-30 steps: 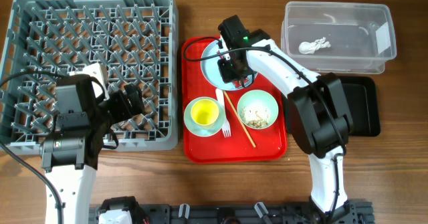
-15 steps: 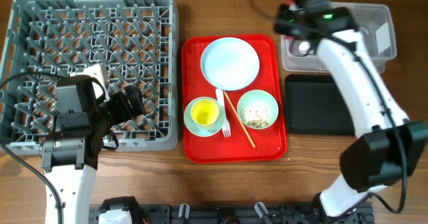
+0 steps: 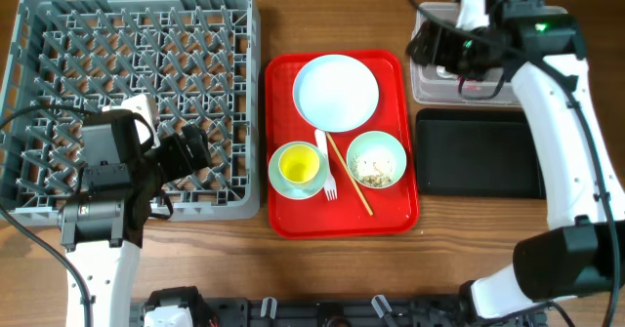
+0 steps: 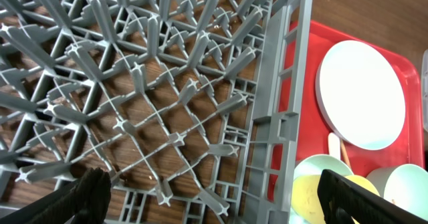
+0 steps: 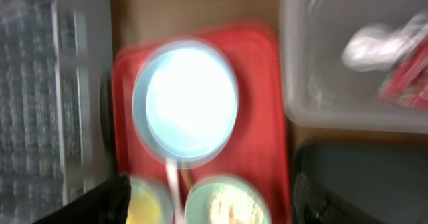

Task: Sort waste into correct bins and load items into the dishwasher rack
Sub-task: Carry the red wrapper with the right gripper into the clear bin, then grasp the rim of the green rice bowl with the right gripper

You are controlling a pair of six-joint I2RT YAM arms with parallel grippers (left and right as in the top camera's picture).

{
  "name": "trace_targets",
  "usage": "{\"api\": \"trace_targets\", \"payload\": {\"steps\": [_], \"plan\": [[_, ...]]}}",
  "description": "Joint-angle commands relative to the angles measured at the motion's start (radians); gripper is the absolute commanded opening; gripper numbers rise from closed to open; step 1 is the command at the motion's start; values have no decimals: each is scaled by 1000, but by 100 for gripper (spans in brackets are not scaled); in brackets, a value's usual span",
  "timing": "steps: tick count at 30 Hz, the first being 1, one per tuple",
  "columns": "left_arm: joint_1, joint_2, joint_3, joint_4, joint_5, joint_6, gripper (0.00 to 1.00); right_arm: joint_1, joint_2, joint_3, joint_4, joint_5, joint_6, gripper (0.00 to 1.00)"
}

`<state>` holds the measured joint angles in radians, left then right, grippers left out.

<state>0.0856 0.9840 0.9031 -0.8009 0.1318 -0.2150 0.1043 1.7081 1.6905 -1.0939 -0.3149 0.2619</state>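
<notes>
My right gripper [image 3: 441,52] hovers over the clear tub [image 3: 422,77], and in the blurred right wrist view it [image 5: 207,207] is open with nothing between its fingers. The red wrapper [image 5: 404,83] lies in the tub beside the white scrap [image 5: 371,47]. On the red tray [image 3: 283,210] sit a white plate [image 3: 336,92], a yellow cup [image 3: 300,167] inside a mint bowl, a second bowl [image 3: 376,160] holding crumbs, a white fork [image 3: 325,166] and a chopstick [image 3: 350,176]. My left gripper [image 4: 224,200] is open and empty over the near right corner of the grey rack [image 3: 59,34].
The black tray [image 3: 479,151] lies just in front of the clear tub, right of the red tray. The right arm crosses above the tub and hides most of it in the overhead view. The rack's upright pegs [image 4: 167,117] stand directly below my left gripper.
The right arm swung from the plate to above the clear tub and its jaws opened; the red wrapper now lies in the tub. The left arm has not moved.
</notes>
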Motion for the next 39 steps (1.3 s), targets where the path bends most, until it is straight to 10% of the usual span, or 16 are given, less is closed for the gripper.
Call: {"api": "trace_targets", "payload": {"steps": [1, 15, 23, 39], "plan": [[6, -1, 17, 3, 6, -6, 100, 100, -4, -88, -33, -40, -11, 77], [6, -1, 17, -6, 6, -6, 100, 465, 79, -473, 323, 271, 396, 59], [6, -1, 17, -9, 6, -6, 100, 467, 149, -473, 352, 271, 449, 30], [6, -1, 17, -9, 6, -6, 100, 469, 179, -478, 312, 270, 500, 19]]}}
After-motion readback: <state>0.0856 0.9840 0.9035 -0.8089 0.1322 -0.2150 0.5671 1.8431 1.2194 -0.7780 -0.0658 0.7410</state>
